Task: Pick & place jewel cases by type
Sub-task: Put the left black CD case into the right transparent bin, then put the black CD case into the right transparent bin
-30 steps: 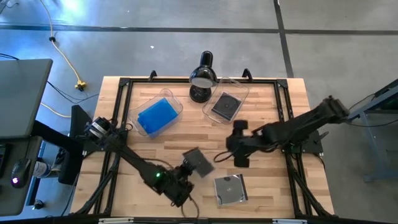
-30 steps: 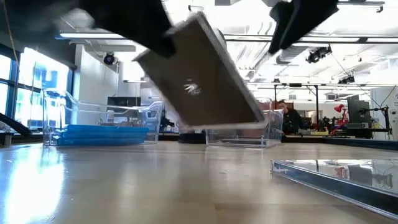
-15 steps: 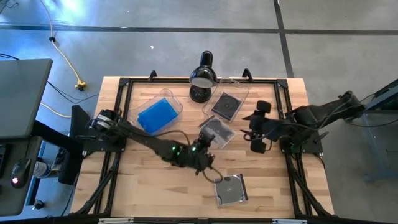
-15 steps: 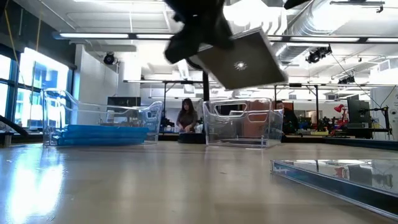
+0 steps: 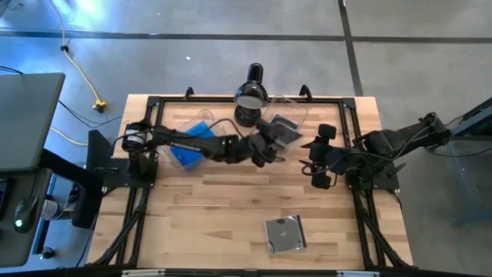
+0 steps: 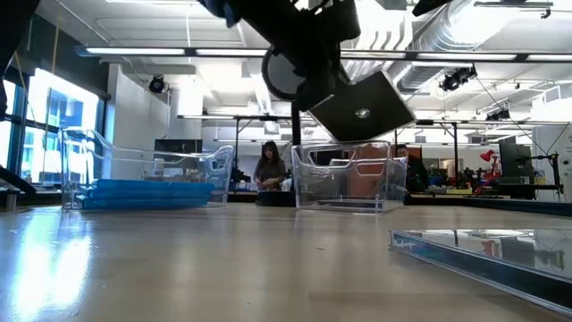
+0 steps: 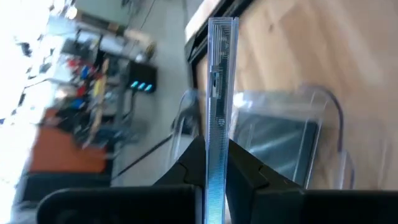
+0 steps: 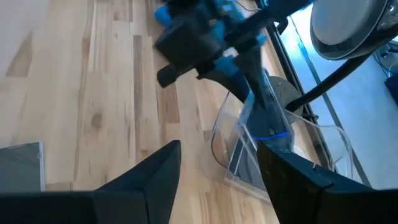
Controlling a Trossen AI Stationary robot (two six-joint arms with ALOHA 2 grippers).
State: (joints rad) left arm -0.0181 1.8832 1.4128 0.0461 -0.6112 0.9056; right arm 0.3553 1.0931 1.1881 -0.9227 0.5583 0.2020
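The left gripper (image 5: 270,148), in the upper middle of the high view, is clamped tight on the edge of a dark grey jewel case (image 5: 283,133). In the left wrist view the held case (image 7: 220,93) appears edge-on, a thin clear strip standing between the two dark fingers (image 7: 186,168). In the low view the case (image 6: 362,107) hangs tilted in the air, above the clear tub (image 6: 347,176) in the middle of the frame. In the high view the case sits over that same tub (image 5: 296,110), which lies at the upper right of the wooden table (image 5: 215,215), just right of a black desk lamp (image 5: 250,94). The left wrist view shows another dark case (image 7: 277,146) lying flat inside the tub.

A second clear tub (image 5: 181,135) lies at the upper left of the table in the high view and holds blue jewel cases (image 5: 194,144); the low view shows them stacked flat (image 6: 143,192) at the left of the frame. One more clear case with a silvery disc (image 5: 285,234) lies alone on the table at the lower middle of the high view.

The right gripper (image 5: 319,158) waits at the right middle of the high view, its fingers spread wide and holding nothing.

In the low view a person (image 6: 267,168) stands far back in the room.
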